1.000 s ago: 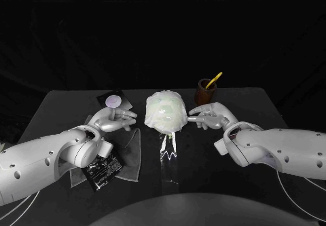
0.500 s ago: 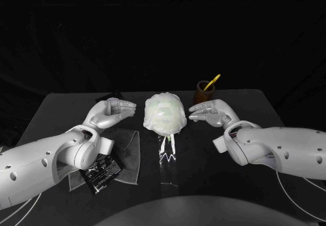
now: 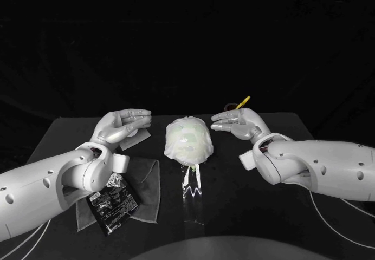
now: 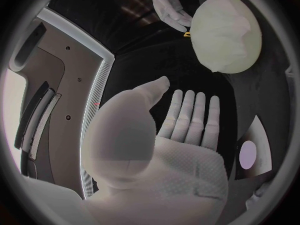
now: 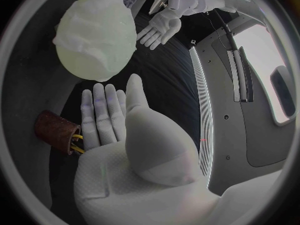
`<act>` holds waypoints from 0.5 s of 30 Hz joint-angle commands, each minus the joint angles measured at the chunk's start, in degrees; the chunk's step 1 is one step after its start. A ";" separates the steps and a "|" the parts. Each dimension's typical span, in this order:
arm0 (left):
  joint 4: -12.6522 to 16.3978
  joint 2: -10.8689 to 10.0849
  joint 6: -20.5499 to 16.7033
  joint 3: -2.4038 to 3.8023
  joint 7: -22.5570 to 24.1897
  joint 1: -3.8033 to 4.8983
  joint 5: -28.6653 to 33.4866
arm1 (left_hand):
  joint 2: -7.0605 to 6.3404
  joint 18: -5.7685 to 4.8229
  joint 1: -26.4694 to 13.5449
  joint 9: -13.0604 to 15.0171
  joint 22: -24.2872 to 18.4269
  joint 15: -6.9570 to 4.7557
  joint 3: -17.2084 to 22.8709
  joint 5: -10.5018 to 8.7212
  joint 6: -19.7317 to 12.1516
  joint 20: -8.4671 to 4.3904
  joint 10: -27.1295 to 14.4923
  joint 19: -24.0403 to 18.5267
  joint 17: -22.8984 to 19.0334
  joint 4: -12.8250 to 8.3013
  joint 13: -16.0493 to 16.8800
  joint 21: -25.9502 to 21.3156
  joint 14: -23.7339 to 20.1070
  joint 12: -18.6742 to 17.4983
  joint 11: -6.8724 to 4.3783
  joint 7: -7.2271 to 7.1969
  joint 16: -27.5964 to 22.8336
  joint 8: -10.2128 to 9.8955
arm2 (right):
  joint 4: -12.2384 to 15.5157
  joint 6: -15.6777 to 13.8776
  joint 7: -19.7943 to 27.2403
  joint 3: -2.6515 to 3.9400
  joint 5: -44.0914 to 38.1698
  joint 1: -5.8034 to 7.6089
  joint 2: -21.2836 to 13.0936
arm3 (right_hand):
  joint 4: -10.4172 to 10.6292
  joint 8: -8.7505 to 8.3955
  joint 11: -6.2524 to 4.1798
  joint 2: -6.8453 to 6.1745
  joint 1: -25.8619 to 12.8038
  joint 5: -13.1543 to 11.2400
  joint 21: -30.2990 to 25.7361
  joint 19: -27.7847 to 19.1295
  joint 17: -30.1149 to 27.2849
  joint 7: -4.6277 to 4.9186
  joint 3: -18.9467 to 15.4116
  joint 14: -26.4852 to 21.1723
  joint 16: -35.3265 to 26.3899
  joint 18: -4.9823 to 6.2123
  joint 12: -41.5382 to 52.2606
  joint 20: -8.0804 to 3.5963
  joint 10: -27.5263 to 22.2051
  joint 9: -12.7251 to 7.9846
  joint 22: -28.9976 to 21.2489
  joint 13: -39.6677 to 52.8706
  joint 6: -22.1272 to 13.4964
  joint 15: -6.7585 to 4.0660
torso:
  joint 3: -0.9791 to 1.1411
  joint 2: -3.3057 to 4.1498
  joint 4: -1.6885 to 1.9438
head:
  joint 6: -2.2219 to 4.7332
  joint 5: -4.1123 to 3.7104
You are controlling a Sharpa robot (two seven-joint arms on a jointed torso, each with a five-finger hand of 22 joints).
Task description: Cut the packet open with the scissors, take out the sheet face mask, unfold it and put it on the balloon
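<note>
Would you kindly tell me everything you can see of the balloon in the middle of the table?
The balloon is pale greenish-white and egg-shaped, its skin smooth where bare. A wrinkled white sheet mask clings over much of it. Its knotted end points toward the robot, above a clear, shiny strip on the black table; what holds it up I cannot tell. The left hand and right hand flank it, palms open toward it, both apart from it.

Both raised and level: left hand (image 3: 123, 123) and right hand (image 3: 237, 122), well apart, palms turned toward each other. Fingers (image 4: 194, 112) straight and side by side, thumbs out, nothing held. The left arm (image 3: 47, 184) and right arm (image 3: 328, 165) angle in toward centre.
</note>
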 commanded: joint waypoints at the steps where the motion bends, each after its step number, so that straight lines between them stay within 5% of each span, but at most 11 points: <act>1: -0.55 0.47 1.23 0.11 1.95 1.13 6.43 | 0.57 0.22 -0.46 -0.19 -0.47 -0.03 -0.93 -0.03 0.19 0.01 0.52 0.69 -0.23 0.39 -0.03 -0.73 0.57 -0.57 -0.01 1.43 -0.62 -0.38 | -1.38 5.43 4.77 0.37 6.57 0.73 0.77 | 0.26 -0.50 0.17 0.91 -0.77 -0.02 -1.18 0.72 -0.85 0.04 -1.52 -0.30 -1.22 0.80 -0.29 0.49 -1.23 -0.33 -1.30 -1.06 -0.69 0.15 | -0.29 -0.89 0.19 | 1.22 0.03; 5: -1.81 1.37 1.01 0.17 2.04 2.77 8.73 | 0.76 0.10 -1.29 -0.60 -1.33 0.03 -2.32 -0.05 -0.48 0.03 -0.14 0.82 -0.78 1.55 -0.07 -2.03 0.33 -1.85 -0.24 0.63 -1.96 -1.06 | -4.64 7.24 6.48 1.10 11.03 1.80 2.75 | 0.27 -0.91 0.47 0.89 -1.55 -0.04 -2.55 1.10 -1.80 0.12 -1.48 -0.76 -2.57 0.73 -0.32 0.64 -2.53 -0.64 -2.77 -1.99 -1.32 0.45 | -0.58 -1.48 0.14 | 2.35 0.20; 11: -4.67 3.99 -0.11 0.20 3.16 3.51 12.05 | 1.10 -1.13 -3.71 -1.27 -3.43 1.36 -5.95 -0.08 -2.28 0.12 -2.67 -2.27 -2.48 4.61 -0.07 -5.82 -4.35 -4.90 -0.78 -1.25 -6.26 -2.43 | -9.23 9.52 7.31 1.72 15.50 2.22 6.01 | 2.29 -2.13 1.47 0.40 -6.09 -0.10 -5.73 -0.07 -3.84 0.39 -1.51 -4.63 -6.41 -0.12 -0.18 0.91 -7.81 -1.37 -5.58 -2.29 -3.62 1.84 | -0.83 -1.94 0.23 | 3.46 0.13; 12: -5.16 4.44 -0.29 0.20 3.28 3.56 12.55 | 1.26 -2.46 -5.19 -2.51 -4.90 2.92 -9.07 -0.01 -6.34 0.28 -7.97 -6.08 -4.14 6.77 -0.31 -8.71 -11.24 -7.00 -1.33 -1.09 -10.41 -4.38 | -9.91 9.99 7.28 1.76 16.04 2.22 6.51 | 2.88 -2.59 1.17 0.14 -7.36 0.04 -6.96 -1.82 -5.19 0.27 -1.57 -8.97 -8.31 -0.72 -0.40 0.97 -9.38 -1.90 -6.66 -2.32 -5.48 2.43 | -0.89 -2.01 0.26 | 3.59 0.16; 13: -5.63 4.88 -0.43 0.20 3.38 3.60 12.96 | 1.26 -2.46 -5.19 -2.51 -4.90 2.92 -9.07 -0.01 -6.34 0.28 -7.97 -6.08 -4.14 6.77 -0.31 -8.71 -11.24 -7.00 -1.33 -1.09 -10.41 -4.38 | -10.57 10.41 7.26 1.80 16.53 2.21 6.99 | 3.62 -3.16 1.34 -0.31 -8.91 0.01 -8.64 -5.80 -6.41 0.25 -1.55 -12.75 -9.87 -1.30 -0.42 0.95 -12.64 -2.89 -8.92 -2.42 -8.94 2.82 | -0.94 -2.08 0.27 | 3.75 0.23; 15: -6.62 5.80 -0.67 0.21 3.59 3.64 13.63 | 1.85 -2.77 -5.32 -3.97 -5.95 3.69 -13.23 0.22 -11.17 0.23 -13.93 -8.88 -5.05 8.71 -0.64 -10.79 -15.02 -6.87 -2.18 -1.19 -12.76 -6.47 | -11.89 11.14 7.24 1.86 17.42 2.09 7.97 | 4.57 -3.44 2.15 -0.35 -10.76 0.04 -10.28 -10.45 -7.37 0.19 -1.56 -15.26 -11.07 -1.75 -0.64 1.01 -15.96 -4.09 -11.88 -2.53 -13.12 3.19 | -0.97 -2.26 0.34 | 4.10 0.42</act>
